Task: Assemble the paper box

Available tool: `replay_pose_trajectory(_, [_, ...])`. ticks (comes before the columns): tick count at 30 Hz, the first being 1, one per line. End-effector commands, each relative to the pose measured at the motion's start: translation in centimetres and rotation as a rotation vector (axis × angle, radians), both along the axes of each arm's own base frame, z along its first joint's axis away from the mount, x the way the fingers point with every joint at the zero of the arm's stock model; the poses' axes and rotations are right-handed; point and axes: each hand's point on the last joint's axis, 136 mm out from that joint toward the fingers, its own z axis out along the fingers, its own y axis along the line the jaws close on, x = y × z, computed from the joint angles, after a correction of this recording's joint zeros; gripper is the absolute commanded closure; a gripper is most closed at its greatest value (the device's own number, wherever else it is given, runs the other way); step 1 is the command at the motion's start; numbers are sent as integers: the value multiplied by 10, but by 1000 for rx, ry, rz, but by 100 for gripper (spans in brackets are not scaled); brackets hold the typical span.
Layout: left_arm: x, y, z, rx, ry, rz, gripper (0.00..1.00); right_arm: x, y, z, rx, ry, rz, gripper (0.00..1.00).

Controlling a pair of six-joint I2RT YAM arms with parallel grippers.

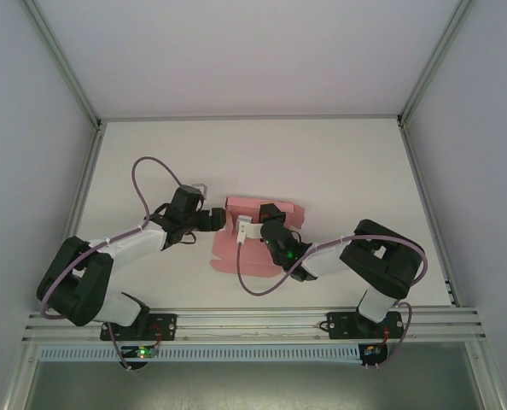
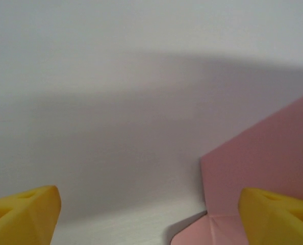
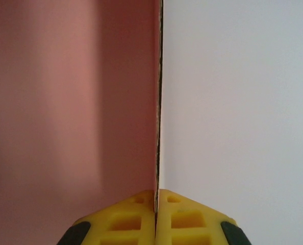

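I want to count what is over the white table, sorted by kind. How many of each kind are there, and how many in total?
paper box, pink: 1
robot hands: 2 (left hand, right hand)
Total: 3

All three views: I can read no text, label, brand, number or sign. The paper box (image 1: 226, 253) is plain pink card without legible print, and the white surface (image 1: 339, 162) carries no legible marking.
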Motion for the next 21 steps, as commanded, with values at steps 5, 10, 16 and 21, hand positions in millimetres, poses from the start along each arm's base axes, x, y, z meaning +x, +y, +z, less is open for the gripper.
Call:
replay_pose_trajectory(5, [-2,-13,14,-27,-88,-89,17,-5,-1,-18,-59,68,10,100])
replay_pose_trajectory(10, [6,-21,23,-54,-132,-107,22,-6,2,-19,-64,76,21,100])
replay_pose_trajectory(16, [10,-37,35,-107,-216,-183,26,-8,4,-23,-66,94,32,100])
replay_pose_trajectory(21, [16,-43,35,-105,-236,-202,31,-9,5,-24,-64,102,36,100])
